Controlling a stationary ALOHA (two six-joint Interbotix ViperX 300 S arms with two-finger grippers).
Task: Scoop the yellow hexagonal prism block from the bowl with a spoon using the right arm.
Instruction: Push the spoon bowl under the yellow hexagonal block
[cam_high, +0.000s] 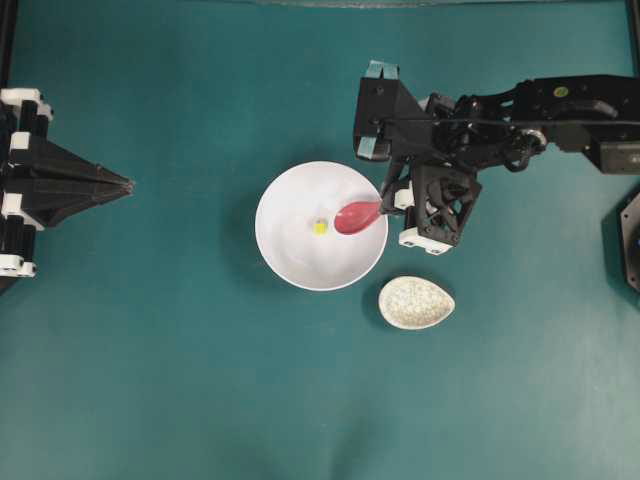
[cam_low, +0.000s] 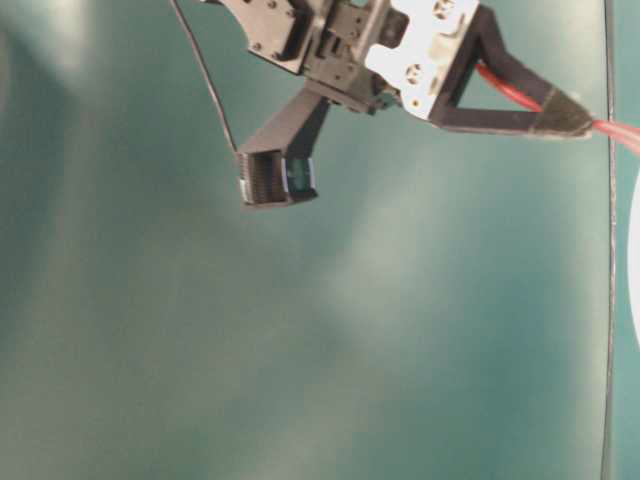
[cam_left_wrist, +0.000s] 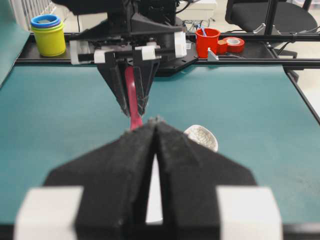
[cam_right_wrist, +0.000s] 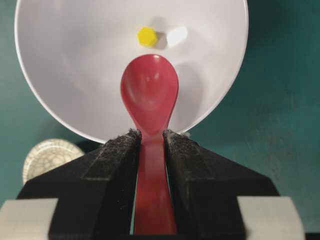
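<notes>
Teal cloth covers the table (cam_high: 150, 380). At far left the left gripper (cam_high: 128, 184) is parked, its black fingers pressed together on nothing. Mid-table sits the white bowl (cam_high: 290, 255); the yellow hexagonal prism block (cam_high: 320, 227) lies on its floor near the centre. The pink-red spoon (cam_high: 357, 216) is held with its scoop over the bowl's right side, just short of the block, empty. Its handle is clamped by the right gripper (cam_right_wrist: 150, 142). A speckled oval dish (cam_high: 416, 303) rests just beyond the bowl, lower right.
</notes>
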